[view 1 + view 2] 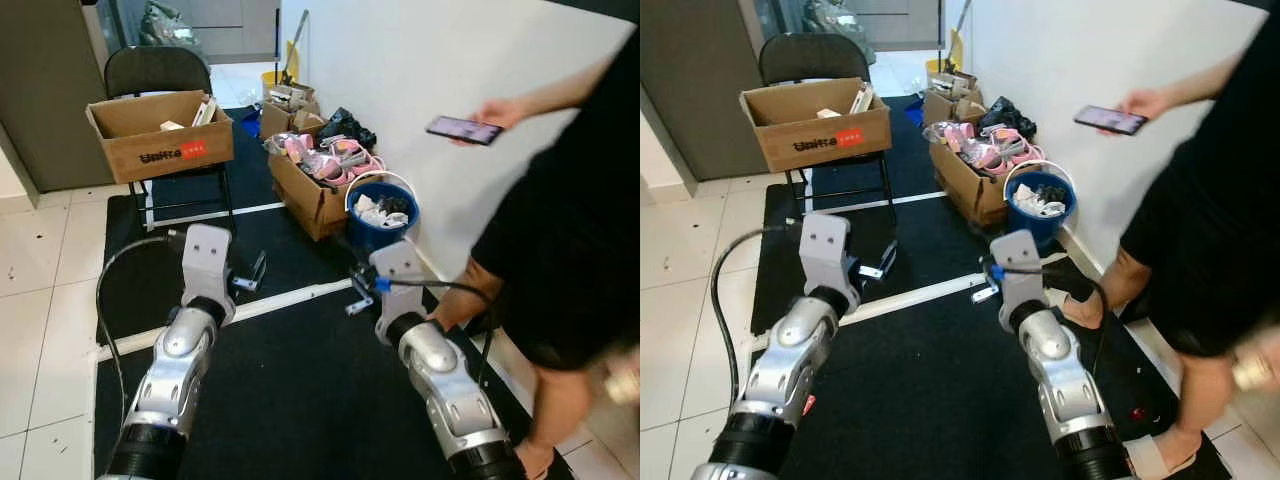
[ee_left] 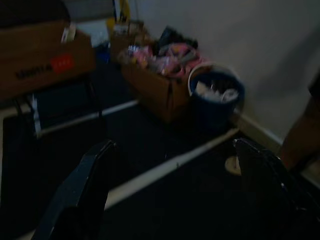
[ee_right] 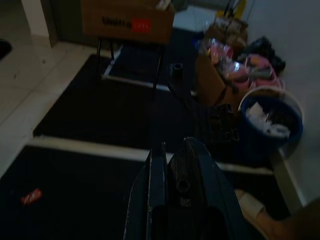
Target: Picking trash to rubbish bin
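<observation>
the left gripper (image 2: 170,190) has its two black fingers (image 2: 80,195) spread wide apart with nothing between them, held out over the black mat (image 1: 300,380). the right gripper (image 3: 172,165) has its fingers closed on a black object, pointing toward the blue bin (image 1: 382,216) by the white wall. that bin already has white crumpled rubbish in it and sits just beside an open cardboard box (image 1: 310,190) stuffed with pink things. a small red wrapper (image 3: 31,196) lies flat on the mat near the robot's feet, well apart from the bin. a white strip (image 1: 290,298) crosses the mat ahead of both arms. farther back, a black folding chair (image 1: 150,70) carries a second cardboard box (image 1: 160,135) with a red label. on the right, a person (image 1: 570,250) in black stands close to the right arm, a phone (image 1: 464,130) in hand.
</observation>
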Controlling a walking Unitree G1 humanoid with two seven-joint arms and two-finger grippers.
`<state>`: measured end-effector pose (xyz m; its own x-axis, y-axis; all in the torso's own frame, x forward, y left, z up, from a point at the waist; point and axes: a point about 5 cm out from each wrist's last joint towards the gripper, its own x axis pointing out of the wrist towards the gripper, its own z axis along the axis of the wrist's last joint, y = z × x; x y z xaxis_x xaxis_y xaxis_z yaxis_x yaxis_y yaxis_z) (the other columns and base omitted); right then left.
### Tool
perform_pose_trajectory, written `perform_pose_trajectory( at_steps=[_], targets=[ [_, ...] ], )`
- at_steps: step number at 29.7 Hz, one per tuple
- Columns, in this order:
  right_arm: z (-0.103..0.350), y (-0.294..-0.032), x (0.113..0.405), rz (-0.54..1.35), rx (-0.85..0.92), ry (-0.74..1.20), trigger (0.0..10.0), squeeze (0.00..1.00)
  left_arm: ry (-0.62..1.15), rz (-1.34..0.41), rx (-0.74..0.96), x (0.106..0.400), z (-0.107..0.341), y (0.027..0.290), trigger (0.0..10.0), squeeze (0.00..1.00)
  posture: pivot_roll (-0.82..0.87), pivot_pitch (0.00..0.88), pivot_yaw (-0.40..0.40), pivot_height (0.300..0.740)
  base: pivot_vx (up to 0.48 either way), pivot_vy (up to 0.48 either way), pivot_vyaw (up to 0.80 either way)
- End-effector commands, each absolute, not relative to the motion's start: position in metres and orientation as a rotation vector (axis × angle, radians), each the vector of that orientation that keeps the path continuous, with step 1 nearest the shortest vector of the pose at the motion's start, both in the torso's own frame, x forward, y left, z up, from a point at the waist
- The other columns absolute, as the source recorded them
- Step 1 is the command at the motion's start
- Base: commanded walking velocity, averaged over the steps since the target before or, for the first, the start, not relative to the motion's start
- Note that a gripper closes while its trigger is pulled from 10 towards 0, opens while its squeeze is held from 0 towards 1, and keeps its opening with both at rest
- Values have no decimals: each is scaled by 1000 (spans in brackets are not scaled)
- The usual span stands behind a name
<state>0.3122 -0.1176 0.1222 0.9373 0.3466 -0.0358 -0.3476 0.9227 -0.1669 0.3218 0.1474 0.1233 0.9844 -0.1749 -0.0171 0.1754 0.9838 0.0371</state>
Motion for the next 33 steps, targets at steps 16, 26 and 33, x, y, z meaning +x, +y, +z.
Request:
perform_pose_trajectory(
  at_steps=[16,26,33],
  targets=[
    [90,-126,303,387,-238,97,10000,0,69,-100,39,322,112,161,10000,0,-81,83,-11,740,258,0,0],
    [88,-125,303,394,-255,94,10000,0,68,-109,34,324,112,157,10000,0,-87,82,-8,740,341,0,0],
    [84,-129,304,384,-277,107,10000,0,73,-121,39,325,111,153,10000,0,-76,81,-15,740,340,0,0]
  ],
)
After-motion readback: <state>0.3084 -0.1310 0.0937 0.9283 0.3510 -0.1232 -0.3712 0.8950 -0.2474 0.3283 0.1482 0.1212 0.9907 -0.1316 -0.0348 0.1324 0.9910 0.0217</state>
